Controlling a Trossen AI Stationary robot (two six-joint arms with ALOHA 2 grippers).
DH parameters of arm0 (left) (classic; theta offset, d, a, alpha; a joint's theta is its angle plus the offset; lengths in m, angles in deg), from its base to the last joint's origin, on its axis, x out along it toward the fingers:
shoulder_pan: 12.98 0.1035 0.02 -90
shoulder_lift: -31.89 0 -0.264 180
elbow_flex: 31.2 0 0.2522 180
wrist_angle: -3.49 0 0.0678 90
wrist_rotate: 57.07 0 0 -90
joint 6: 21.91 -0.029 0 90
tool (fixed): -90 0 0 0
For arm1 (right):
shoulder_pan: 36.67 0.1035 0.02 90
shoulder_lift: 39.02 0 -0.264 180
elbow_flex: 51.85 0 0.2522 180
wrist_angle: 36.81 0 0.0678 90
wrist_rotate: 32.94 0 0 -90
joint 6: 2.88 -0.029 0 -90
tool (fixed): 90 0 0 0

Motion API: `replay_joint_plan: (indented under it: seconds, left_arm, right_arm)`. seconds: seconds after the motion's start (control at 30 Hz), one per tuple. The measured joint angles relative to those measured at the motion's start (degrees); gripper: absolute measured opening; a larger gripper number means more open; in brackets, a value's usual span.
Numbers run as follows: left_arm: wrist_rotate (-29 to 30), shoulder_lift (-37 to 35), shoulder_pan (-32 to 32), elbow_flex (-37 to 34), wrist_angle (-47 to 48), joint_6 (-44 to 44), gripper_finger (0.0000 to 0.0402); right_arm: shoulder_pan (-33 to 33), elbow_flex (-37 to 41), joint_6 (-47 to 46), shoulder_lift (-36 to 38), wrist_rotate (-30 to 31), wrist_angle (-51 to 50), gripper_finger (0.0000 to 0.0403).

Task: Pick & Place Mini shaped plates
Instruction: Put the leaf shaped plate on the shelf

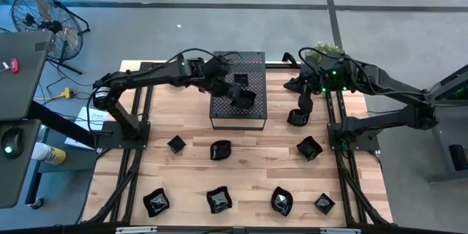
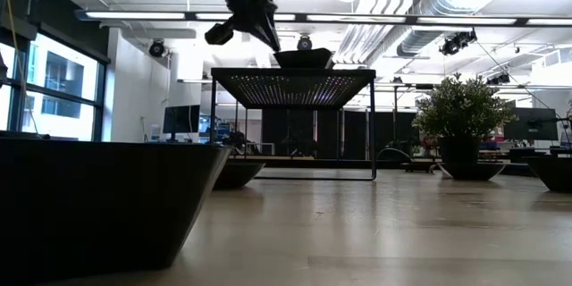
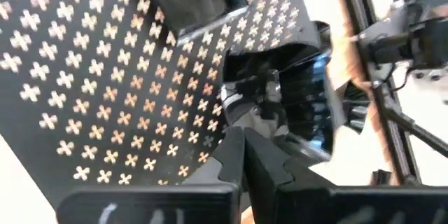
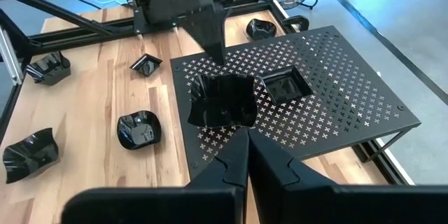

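Several glossy black mini shaped plates lie on the wooden table, among them a plate (image 1: 219, 150), a plate (image 1: 308, 148) and a plate (image 1: 281, 201). A square plate (image 4: 285, 84) sits flat on top of the perforated box (image 1: 238, 113). My left gripper (image 3: 245, 140) reaches over the box from the left, shut on a wavy-rimmed plate (image 4: 224, 105). My right gripper (image 4: 246, 155) is shut and empty. It hovers right of the box (image 1: 300, 108), close to another dark plate (image 1: 295, 119). My left gripper pinches the wavy-rimmed plate by its rim (image 4: 210, 80), on the side toward the table's left. Its fingers (image 2: 261, 29) slant down from the left and above. The plate's base (image 2: 304, 59) is at the box top; I cannot tell whether it rests there.
The perforated box stands on thin legs at the table's far middle. Dark arm frames run along both table sides (image 1: 131, 153). A potted plant (image 1: 325, 50) stands at the table's far edge, behind the right arm. Bare wood (image 1: 256, 168) lies between the rows of plates.
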Motion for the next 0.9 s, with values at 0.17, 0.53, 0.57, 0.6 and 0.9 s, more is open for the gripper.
replay_joint_plan:
  seconds: [0.17, 0.53, 0.57, 0.6, 0.9]
  left_arm:
    - [0.00, -2.75, 0.42, 0.00, 0.37, -4.97, 0.0006]
    - [1.04, -10.55, -3.05, -3.68, -15.67, -33.18, 0.0001]
    - [0.07, -11.17, -3.39, -5.05, -18.91, -34.22, 0.0001]
    - [-0.56, -11.94, -3.43, -6.85, -21.82, -34.90, 0.0001]
    - [-2.28, -23.84, -3.17, -29.64, -43.27, -34.19, 0.0000]
  right_arm:
    - [-0.01, 0.00, -0.62, 0.00, -0.08, 1.02, 0.0006]
    - [-1.22, 10.30, 0.81, 2.42, -7.10, 20.17, 0.0001]
    - [-1.66, 13.17, -0.59, 3.07, -9.09, 24.72, 0.0001]
    - [-2.04, 16.09, -2.31, 3.71, -10.20, 28.47, 0.0001]
    - [-3.33, 30.25, -17.88, 12.05, -3.50, 34.68, 0.0001]
